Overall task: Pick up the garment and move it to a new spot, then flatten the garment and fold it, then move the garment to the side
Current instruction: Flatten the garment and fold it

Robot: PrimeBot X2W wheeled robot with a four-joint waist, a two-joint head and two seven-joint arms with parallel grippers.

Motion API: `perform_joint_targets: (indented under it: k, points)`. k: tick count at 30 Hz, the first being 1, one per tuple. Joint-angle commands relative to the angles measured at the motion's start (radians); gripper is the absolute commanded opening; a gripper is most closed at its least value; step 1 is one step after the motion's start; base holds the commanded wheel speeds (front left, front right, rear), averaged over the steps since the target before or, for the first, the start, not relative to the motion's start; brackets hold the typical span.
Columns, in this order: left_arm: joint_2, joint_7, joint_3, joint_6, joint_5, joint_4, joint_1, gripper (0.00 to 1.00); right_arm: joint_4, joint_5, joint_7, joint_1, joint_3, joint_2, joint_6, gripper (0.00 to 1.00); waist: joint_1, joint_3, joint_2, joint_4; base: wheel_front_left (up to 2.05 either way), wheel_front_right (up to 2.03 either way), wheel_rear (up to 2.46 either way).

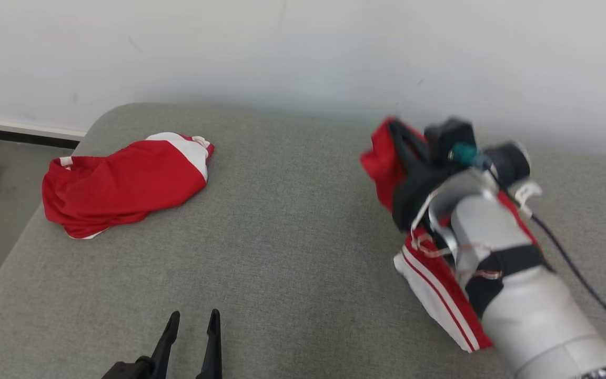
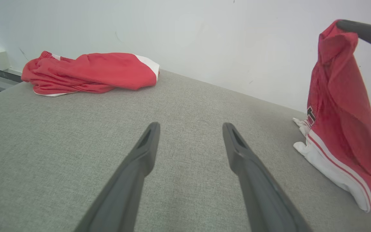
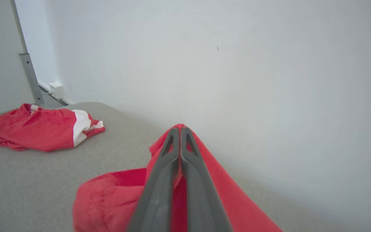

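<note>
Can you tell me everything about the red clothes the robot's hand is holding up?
The garment is red, made of thin sporty cloth that looks like mesh. It has a white band with thin red stripes at one edge and a small dark mark. The right gripper is shut on its top, which stands up in a peak. The rest hangs down crumpled, and its white end rests on the grey cushion away from the wall.
</note>
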Motion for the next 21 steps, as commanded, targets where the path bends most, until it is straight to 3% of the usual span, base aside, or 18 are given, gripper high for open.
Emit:
perform_joint_targets:
  k: [1,7,11,16,21]
  points:
    - [0.0,-0.001,0.001,-0.002,0.001,-0.006,-0.01,1.0,-0.012,0.014,-0.014,-0.03,0.006,0.001,-0.003,0.0,0.0,0.008,0.0,-0.001,0.0,0.0,0.0]
    - [0.0,-0.001,0.001,0.008,-0.001,-0.02,-0.016,1.0,-0.082,0.071,-0.114,-0.201,0.017,0.001,-0.003,0.0,0.0,0.027,0.0,-0.004,0.0,0.0,0.0]
    - [0.0,-0.001,0.004,0.019,0.0,-0.026,-0.02,1.0,-0.155,0.092,-0.151,-0.263,-0.032,-0.002,-0.003,0.0,0.0,0.032,0.0,-0.016,0.0,0.0,0.0]
    - [0.0,-0.001,0.008,0.027,-0.001,-0.032,-0.012,1.0,-0.196,0.077,-0.154,-0.155,-0.03,-0.067,-0.003,0.0,0.0,0.027,0.0,-0.044,0.0,0.0,0.0]
    - [0.0,-0.001,0.011,0.028,0.0,-0.033,0.001,1.0,-0.227,0.101,-0.118,0.051,-0.014,-0.177,-0.003,0.0,0.0,0.017,0.0,-0.072,0.0,0.0,0.0]
